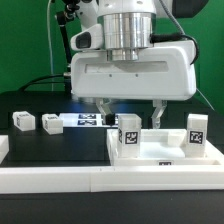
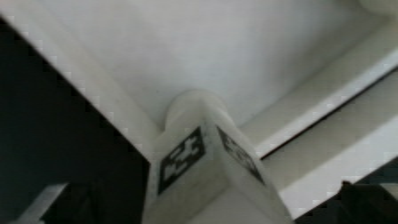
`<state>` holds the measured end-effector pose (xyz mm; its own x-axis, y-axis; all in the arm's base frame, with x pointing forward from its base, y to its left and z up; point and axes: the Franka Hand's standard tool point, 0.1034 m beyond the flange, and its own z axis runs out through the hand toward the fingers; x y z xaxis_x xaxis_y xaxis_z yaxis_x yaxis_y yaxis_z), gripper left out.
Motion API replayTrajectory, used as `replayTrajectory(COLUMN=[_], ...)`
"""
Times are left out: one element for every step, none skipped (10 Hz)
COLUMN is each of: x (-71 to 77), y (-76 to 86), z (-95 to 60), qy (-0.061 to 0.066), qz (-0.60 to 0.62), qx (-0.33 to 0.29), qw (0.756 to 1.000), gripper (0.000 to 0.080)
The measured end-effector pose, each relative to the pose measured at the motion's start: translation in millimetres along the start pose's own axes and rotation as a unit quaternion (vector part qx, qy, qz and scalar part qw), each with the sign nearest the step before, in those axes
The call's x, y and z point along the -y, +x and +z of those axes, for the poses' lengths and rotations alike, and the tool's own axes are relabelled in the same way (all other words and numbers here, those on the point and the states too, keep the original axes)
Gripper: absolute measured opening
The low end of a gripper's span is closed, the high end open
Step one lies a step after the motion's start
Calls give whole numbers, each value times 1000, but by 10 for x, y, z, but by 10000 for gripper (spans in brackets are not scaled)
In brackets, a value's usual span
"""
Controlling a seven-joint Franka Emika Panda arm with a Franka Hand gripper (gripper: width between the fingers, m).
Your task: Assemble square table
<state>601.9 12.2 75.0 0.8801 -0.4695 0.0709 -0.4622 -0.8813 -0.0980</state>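
The square table's white slab (image 1: 150, 152) lies flat behind the front rail, with a tag (image 1: 165, 163) on its edge. Two white tagged legs stand upright on it, one near the middle (image 1: 128, 133) and one toward the exterior view's right (image 1: 196, 132). My gripper (image 1: 130, 108) hangs just above the middle leg, open, its fingers (image 1: 101, 106) apart on either side and not touching it. In the wrist view that leg (image 2: 210, 165) rises between the spread fingers of my gripper (image 2: 210, 205), with the slab (image 2: 196, 50) beneath. Two more leg blocks (image 1: 23, 121) (image 1: 50, 124) lie at the exterior view's left.
A long low white barrier rail (image 1: 90, 180) runs along the front. The marker board (image 1: 88, 120) lies flat on the black table behind the slab, next to the loose leg blocks. A black cable hangs at the back left.
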Motion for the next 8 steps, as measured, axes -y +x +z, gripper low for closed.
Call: replayTrajectory(x=[6,2,0,-1,-5,-8,-9,-10], y=[-5,-7,-8,-9,-6,-6,-7,-6], z=[3,9,14,16,15,16,16,16], qy=[0,0,-1,-4,-8,-10,-14,-19], qz=[-45,-75,-109,-141,-180,-212,-245,-263], qx=[0,1,1,1,1,1,1,2], qw=[999,997,994,990,984,977,970,965], gripper=[649,649,649,649,649,649,649,649])
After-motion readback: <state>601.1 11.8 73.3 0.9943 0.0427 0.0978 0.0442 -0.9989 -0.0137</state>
